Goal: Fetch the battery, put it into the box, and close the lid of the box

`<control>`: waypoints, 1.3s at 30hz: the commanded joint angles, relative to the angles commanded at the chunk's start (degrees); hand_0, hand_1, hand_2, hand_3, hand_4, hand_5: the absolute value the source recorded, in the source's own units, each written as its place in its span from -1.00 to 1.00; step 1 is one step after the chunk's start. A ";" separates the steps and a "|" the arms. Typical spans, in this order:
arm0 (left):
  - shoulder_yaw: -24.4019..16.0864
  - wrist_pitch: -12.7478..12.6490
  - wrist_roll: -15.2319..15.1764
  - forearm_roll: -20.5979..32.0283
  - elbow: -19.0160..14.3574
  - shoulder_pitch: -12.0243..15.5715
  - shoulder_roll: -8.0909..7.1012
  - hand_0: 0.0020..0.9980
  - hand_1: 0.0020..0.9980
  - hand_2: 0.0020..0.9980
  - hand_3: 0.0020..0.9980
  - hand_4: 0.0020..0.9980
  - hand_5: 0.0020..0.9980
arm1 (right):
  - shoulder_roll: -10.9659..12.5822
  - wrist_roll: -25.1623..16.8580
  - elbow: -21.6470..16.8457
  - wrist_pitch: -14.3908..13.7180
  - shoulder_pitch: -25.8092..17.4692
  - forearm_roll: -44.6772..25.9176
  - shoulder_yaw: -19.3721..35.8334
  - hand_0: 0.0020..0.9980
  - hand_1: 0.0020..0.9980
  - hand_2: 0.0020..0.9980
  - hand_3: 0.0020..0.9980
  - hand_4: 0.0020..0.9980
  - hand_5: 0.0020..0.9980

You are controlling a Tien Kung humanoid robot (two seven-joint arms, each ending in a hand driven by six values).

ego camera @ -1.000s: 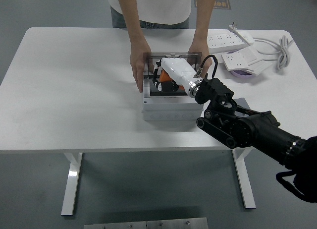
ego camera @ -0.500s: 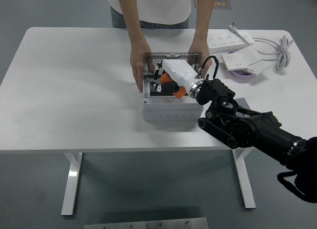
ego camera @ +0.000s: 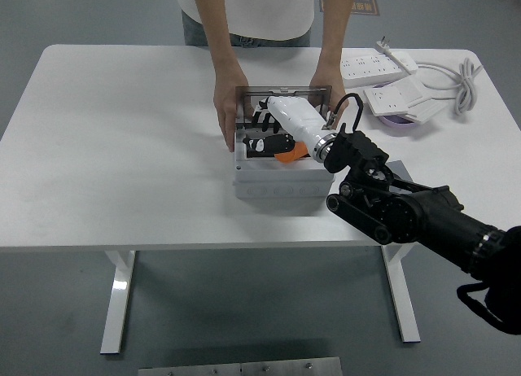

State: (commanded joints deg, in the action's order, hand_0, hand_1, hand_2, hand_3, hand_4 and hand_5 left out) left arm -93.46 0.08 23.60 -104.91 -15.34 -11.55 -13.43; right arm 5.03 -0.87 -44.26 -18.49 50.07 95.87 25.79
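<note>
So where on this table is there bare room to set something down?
The whole left half of the table, from the box to the left edge, is bare, as is the near strip before the box. It is crowded at the box, with the person's hands and right hand, and among the power strips far right.

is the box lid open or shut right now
Open. The lid stands upright behind the grey box, with the robot's right hand reaching inside and a person's hands holding its sides.

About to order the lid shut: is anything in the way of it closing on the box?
Yes. The right robot hand reaches into the box under the raised lid, and the person's hands grip both sides.
</note>
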 joint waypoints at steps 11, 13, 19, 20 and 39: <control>-0.01 0.06 0.18 0.00 -0.08 0.09 0.14 0.18 0.37 0.19 0.16 0.10 -1.00 | 0.79 1.89 -2.10 -0.19 -0.48 -5.72 1.15 0.27 -0.19 -0.07 0.04 0.59 -0.21; 0.01 0.05 0.21 0.04 -0.10 0.14 0.20 0.18 0.37 0.19 0.16 0.10 -1.00 | 1.21 2.27 -3.15 -0.49 -0.72 -8.71 1.49 0.27 -0.19 -0.07 0.04 0.59 -0.21; 0.09 -0.05 0.30 0.30 -0.13 0.22 0.28 0.18 0.37 0.19 0.16 0.10 -1.00 | 2.41 4.04 -7.48 -2.03 -1.33 -15.94 2.55 0.24 -0.19 -0.08 0.03 0.59 -0.22; 0.11 -0.06 0.30 0.33 -0.13 0.23 0.28 0.18 0.37 0.19 0.16 0.10 -1.00 | 2.59 4.41 -8.21 -2.24 -1.45 -16.54 2.71 -0.47 -0.36 -0.17 0.00 0.45 -0.26; 0.37 -0.35 0.44 1.15 -0.18 0.61 0.47 0.18 0.37 0.19 0.16 0.10 -1.00 | 6.87 17.67 -27.30 0.14 -4.51 -11.10 13.73 -0.94 -0.67 -0.54 -0.42 -0.74 -0.49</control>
State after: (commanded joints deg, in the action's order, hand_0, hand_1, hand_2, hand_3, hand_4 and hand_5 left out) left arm -93.09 -0.27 24.03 -103.76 -15.52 -10.94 -12.96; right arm 11.90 16.80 -71.56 -18.35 45.56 84.77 39.52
